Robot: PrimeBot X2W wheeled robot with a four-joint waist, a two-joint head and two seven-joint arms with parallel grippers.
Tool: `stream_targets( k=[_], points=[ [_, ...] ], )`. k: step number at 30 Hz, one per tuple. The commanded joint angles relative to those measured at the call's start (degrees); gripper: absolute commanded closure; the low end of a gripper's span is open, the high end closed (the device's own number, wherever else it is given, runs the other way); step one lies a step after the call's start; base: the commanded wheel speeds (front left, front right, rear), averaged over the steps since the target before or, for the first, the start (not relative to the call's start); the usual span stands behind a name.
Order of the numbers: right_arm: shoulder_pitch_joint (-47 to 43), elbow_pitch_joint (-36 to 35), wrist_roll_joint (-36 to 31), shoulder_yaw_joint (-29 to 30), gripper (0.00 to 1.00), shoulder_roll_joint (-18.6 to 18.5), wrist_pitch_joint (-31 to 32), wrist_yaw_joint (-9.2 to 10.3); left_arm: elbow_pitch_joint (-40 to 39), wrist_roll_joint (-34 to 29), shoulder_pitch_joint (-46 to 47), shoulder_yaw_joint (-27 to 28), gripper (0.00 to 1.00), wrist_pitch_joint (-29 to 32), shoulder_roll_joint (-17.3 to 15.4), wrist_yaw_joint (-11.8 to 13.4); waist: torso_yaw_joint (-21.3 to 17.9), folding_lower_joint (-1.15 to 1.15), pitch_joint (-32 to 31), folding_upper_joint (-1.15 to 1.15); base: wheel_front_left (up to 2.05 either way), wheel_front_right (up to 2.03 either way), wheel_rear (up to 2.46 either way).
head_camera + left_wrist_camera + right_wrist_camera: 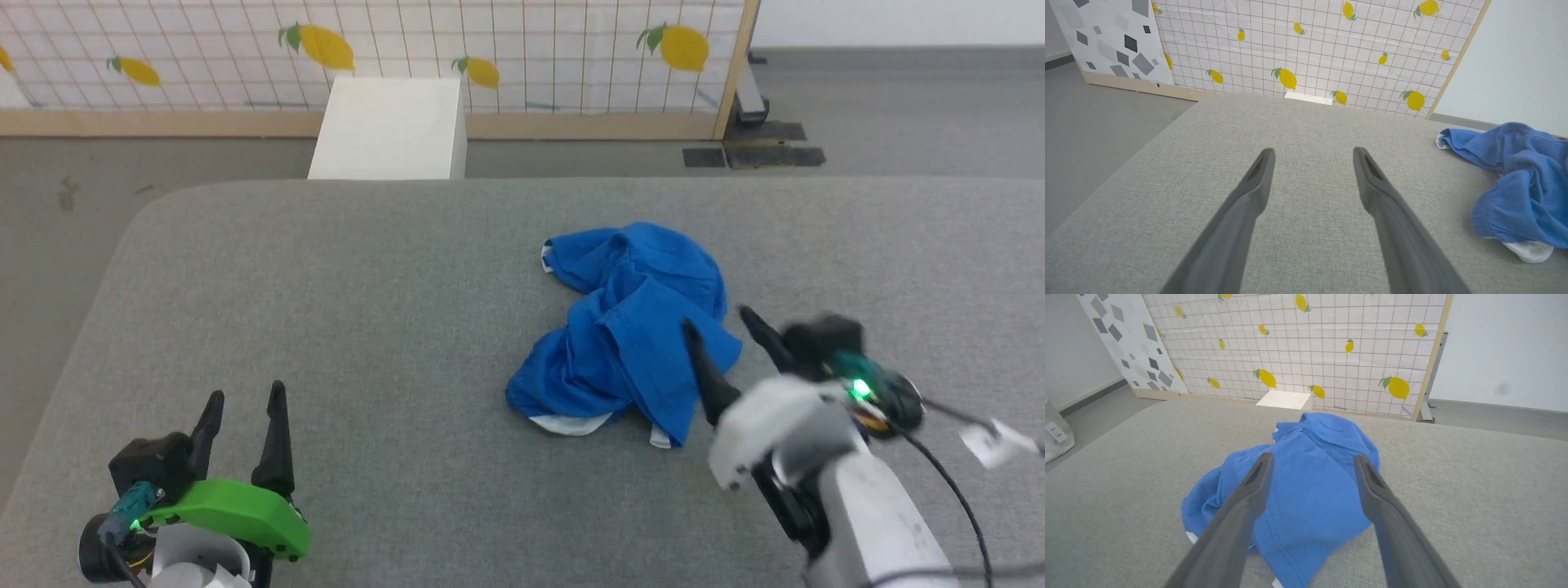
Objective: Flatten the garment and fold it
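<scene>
The garment (624, 327) is a bright blue heap of soft fabric with white trim, crumpled right of centre on the grey padded table (343, 278). My right gripper (718, 318) hovers open at the heap's right side, its left finger over the cloth. In the right wrist view the garment (1306, 486) lies between and beyond the spread fingers of the right gripper (1312, 457). My left gripper (245, 396) stands open at the lower left, far from the cloth. In the left wrist view the left gripper (1312, 151) points over bare table, the garment (1519, 183) at the right edge.
A white box (392, 126) stands on the floor behind the table's far edge. A lemon-print grid screen (522, 49) closes the back. Grey floor (49, 245) lies to the left of the table. A cable (951, 482) trails from the right wrist.
</scene>
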State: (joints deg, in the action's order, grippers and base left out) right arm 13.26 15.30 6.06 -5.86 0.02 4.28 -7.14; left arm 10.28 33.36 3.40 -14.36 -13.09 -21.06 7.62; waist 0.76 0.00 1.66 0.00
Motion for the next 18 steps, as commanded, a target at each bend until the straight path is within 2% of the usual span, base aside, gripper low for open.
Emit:
stream_targets(
  k=[1, 6, 10, 17, 18],
  points=[
    [2.5, 0.4, -0.7, -1.3, 0.0, 0.0, 2.6, -0.35, -0.3, 0.2, 0.5, 0.0, 0.0, 0.1, 0.4, 0.1, 1.1, 0.0, 2.0, 0.0, 0.0, 0.0, 0.0],
    [9.5, 3.4, -0.9, -6.4, 0.0, -0.3, 13.7, -0.35, -0.2, 0.3, 2.1, -0.4, 0.0, -0.1, 0.9, -0.2, 2.9, 0.0, 4.5, 0.0, 0.0, 0.0, 0.0],
    [12.3, 5.5, -2.4, -7.8, 0.0, -0.9, 19.7, -0.35, 0.4, 0.5, 3.2, -0.5, 0.0, -0.4, 1.4, -0.6, 4.3, 0.0, 5.8, 0.0, 0.0, 0.0, 0.0],
    [13.8, 7.6, -3.9, -8.1, 0.0, -1.1, 23.0, -0.35, 1.7, 1.0, 4.6, -0.6, 0.0, -0.7, 2.1, -1.3, 5.8, 0.0, 7.4, 0.0, 0.0, 0.0, 0.0],
    [13.9, 7.7, -3.9, -8.0, 0.59, -1.1, 23.0, -0.35, 1.9, 1.1, 4.8, -0.6, 0.0, -0.7, 2.1, -1.5, 5.9, 0.0, 7.5, 0.0, 0.0, 0.0, 0.0]
  ],
)
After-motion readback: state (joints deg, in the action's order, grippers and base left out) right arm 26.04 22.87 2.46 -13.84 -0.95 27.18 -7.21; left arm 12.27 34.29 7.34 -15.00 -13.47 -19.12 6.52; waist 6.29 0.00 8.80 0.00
